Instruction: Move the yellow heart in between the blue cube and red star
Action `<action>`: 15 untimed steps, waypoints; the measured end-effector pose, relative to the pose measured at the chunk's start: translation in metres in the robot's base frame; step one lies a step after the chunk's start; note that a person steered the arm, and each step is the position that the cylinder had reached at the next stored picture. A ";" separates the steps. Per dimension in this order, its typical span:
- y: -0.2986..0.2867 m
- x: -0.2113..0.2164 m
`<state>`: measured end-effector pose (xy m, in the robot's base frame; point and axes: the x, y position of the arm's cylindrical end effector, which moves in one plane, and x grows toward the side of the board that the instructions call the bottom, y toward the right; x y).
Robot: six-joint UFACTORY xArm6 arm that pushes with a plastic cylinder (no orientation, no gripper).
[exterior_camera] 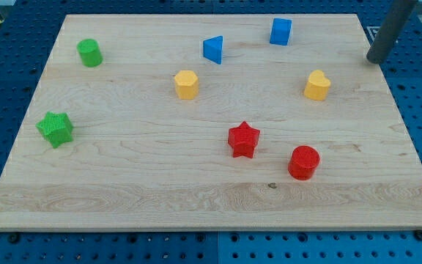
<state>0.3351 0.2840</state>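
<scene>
The yellow heart [317,85] lies on the wooden board [123,183] at the view's right. The blue cube [280,31] stands near the view's top, up and to the left of the heart. The red star [243,139] lies lower, near the middle, down and to the left of the heart. My tip [376,59] is at the view's upper right, at the board's right edge, up and to the right of the heart and apart from every block.
A blue triangular block [213,49] lies left of the blue cube. A yellow hexagonal block [186,84] is near the middle. A red cylinder [303,162] sits right of the red star. A green cylinder [89,53] and a green star [56,128] are at the left.
</scene>
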 end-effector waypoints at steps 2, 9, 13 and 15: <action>-0.013 0.012; -0.086 0.062; -0.150 0.041; -0.174 0.084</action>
<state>0.4193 0.1097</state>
